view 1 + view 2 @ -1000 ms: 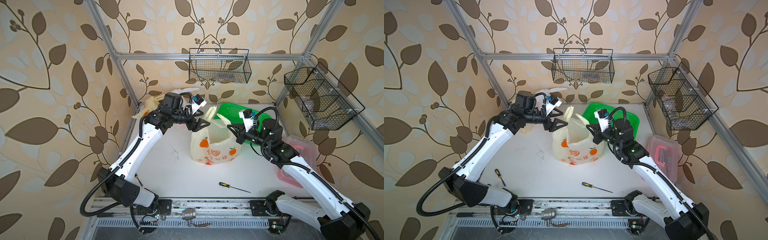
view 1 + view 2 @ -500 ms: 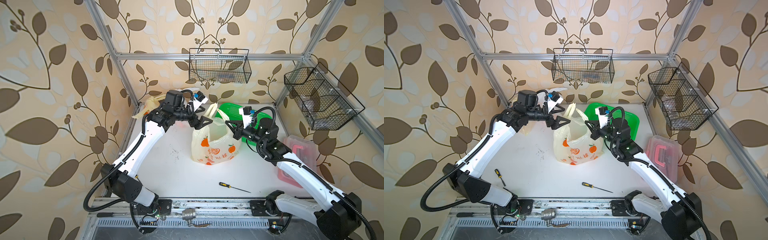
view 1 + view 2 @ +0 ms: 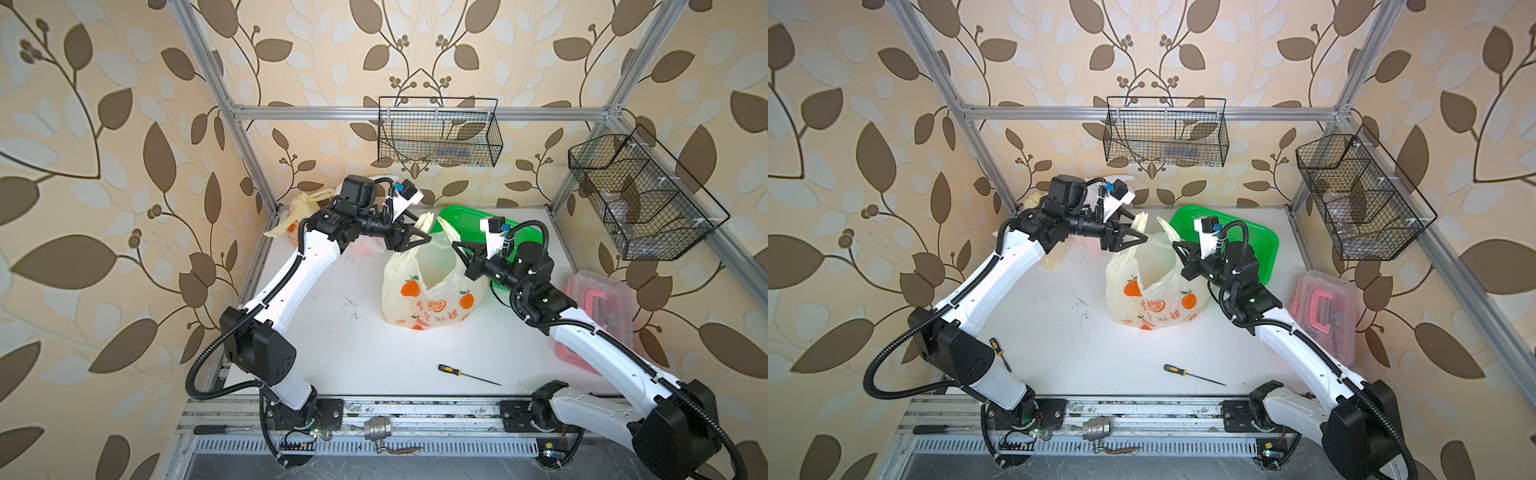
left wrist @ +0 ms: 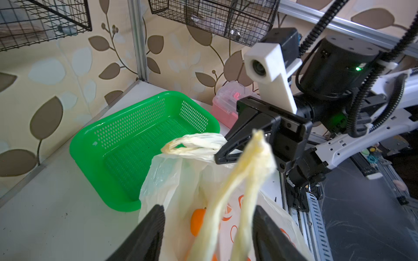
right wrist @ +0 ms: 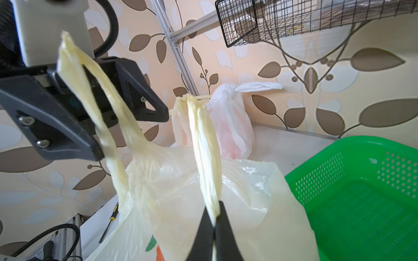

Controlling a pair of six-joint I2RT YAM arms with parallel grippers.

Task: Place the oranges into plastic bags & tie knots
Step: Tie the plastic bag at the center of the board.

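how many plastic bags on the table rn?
3. A printed yellow bag at centre, one handle pinched in the right tool; a knotted white bag in the back-left corner; a pale yellow bag beside it. More could be hidden.

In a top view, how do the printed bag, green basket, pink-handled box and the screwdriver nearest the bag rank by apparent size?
1. Printed bag and green basket: about alike; the right arm hides part of the basket.
2. Pink-handled box.
3. Screwdriver.
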